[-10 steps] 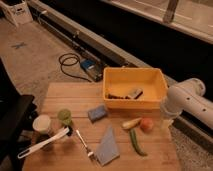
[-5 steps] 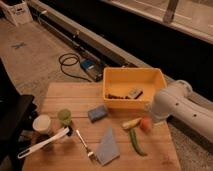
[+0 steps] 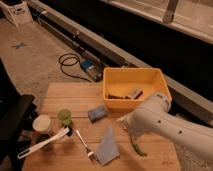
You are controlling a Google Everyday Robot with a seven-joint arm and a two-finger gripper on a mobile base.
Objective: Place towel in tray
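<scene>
Camera view: towel lies near, below-left of end effector; grip state unclear.

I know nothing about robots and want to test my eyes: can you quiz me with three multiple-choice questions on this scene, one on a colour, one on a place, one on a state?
1. What colour is the tray? A yellow; B red; C green.
2. Where does the towel lie? A in the tray; B on the table beside the fork; C on a shelf.
3. How is the tray? A empty; B overturned; C upright, holding small objects.
Answers: 1 A, its walls are bright yellow. 2 B, it lies flat by the fork, while the gripper hangs over the table between towel and tray. 3 C, objects show inside it.
</scene>
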